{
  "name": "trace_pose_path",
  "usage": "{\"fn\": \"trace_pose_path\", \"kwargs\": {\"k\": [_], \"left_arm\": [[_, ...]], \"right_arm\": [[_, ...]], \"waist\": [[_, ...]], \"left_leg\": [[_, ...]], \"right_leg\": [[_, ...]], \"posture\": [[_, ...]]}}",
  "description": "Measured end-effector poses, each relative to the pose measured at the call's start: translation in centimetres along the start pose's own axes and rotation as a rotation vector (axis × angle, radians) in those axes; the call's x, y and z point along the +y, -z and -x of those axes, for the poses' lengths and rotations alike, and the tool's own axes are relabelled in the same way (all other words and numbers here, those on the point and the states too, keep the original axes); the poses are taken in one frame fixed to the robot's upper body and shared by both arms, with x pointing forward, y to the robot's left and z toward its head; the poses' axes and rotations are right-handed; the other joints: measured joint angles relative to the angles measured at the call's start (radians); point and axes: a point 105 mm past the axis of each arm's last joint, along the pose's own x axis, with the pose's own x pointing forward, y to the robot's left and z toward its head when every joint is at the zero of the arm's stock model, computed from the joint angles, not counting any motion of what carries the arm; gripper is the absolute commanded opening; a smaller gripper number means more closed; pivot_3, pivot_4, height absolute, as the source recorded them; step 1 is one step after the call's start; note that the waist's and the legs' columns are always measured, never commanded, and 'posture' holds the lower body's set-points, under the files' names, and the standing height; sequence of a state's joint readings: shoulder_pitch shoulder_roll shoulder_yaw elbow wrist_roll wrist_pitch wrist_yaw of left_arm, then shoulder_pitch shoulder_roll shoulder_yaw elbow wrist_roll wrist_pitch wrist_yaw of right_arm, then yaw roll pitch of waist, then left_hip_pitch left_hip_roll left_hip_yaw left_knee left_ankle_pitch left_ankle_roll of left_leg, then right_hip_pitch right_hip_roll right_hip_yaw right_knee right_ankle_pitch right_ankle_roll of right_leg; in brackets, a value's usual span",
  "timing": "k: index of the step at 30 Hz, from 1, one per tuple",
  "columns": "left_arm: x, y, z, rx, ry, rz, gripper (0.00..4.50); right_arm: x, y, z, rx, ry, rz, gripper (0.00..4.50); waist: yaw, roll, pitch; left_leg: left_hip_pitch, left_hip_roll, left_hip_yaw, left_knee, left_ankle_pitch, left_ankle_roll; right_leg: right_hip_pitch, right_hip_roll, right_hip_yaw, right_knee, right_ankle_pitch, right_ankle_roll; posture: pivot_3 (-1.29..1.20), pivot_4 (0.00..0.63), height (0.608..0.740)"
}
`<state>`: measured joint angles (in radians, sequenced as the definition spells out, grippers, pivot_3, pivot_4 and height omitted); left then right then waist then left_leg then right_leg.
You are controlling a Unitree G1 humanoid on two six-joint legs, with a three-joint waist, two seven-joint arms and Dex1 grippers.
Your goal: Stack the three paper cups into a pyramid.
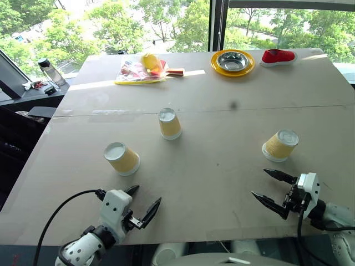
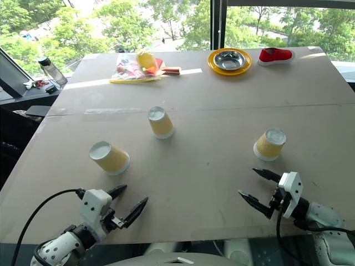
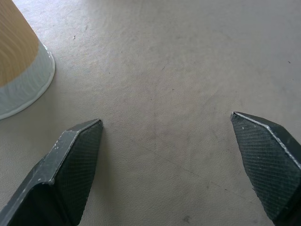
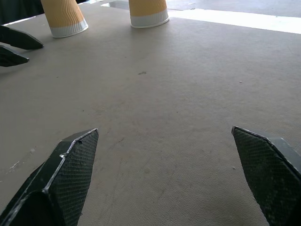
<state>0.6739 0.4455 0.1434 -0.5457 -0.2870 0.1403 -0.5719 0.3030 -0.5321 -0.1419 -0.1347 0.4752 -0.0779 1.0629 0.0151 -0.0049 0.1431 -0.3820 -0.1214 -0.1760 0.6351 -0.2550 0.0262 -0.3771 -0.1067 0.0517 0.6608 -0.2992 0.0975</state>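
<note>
Three paper cups stand upside down and apart on the table: one at the left [image 1: 122,158], one in the middle [image 1: 169,123], one at the right [image 1: 280,145]. My left gripper [image 1: 143,202] is open near the front edge, just short of the left cup [image 3: 21,66], with nothing between its fingers. My right gripper [image 1: 269,188] is open too, in front of the right cup and pointing toward the left across the table. In the right wrist view the left cup [image 4: 63,18] and middle cup [image 4: 148,11] stand far off beyond the open fingers.
At the back of the tan table [image 1: 211,166] lie a steel bowl on a yellow plate [image 1: 233,62], a red shoe [image 1: 278,56] and a plastic bag with yellow and red items [image 1: 141,69]. A bottle [image 1: 51,71] stands on the ledge beyond the left edge.
</note>
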Motion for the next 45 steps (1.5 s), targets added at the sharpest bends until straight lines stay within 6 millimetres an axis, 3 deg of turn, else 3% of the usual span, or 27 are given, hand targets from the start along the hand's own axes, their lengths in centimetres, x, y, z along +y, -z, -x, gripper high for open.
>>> {"fn": "trace_pose_path", "kwargs": {"k": [34, 40, 45], "left_arm": [[0.1, 1.2, 0.5, -0.143, 0.016, -0.035, 4.47], [2.8, 0.1, 1.3, -0.214, -0.213, -0.027, 4.47], [0.6, -2.3, 0.1, -0.252, -0.067, -0.042, 4.47]], "right_arm": [[0.1, -0.5, -0.1, -0.013, -0.038, 0.001, 4.5], [1.3, -3.4, -1.3, -0.126, -0.107, 0.017, 4.5], [0.4, -4.0, -1.6, -0.154, -0.056, 0.036, 4.5]], "waist": [[-0.001, 0.0, 0.0], [0.0, -0.008, 0.005], [0.006, -0.011, 0.007]], "left_leg": [[0.0, 0.0, 0.001, 0.0, 0.0, 0.001], [0.0, 0.0, 0.0, 0.0, 0.0, 0.0], [-0.001, 0.0, 0.0, 0.001, 0.0, 0.001]], "right_leg": [[0.0, 0.0, 0.001, 0.0, 0.0, 0.0], [0.0, 0.0, 0.0, 0.0, 0.0, 0.0], [0.0, 0.002, -0.001, -0.001, 0.0, 0.0]], "posture": [[0.0, 0.15, 0.732], [0.0, 0.15, 0.732], [0.0, 0.15, 0.732]]}}
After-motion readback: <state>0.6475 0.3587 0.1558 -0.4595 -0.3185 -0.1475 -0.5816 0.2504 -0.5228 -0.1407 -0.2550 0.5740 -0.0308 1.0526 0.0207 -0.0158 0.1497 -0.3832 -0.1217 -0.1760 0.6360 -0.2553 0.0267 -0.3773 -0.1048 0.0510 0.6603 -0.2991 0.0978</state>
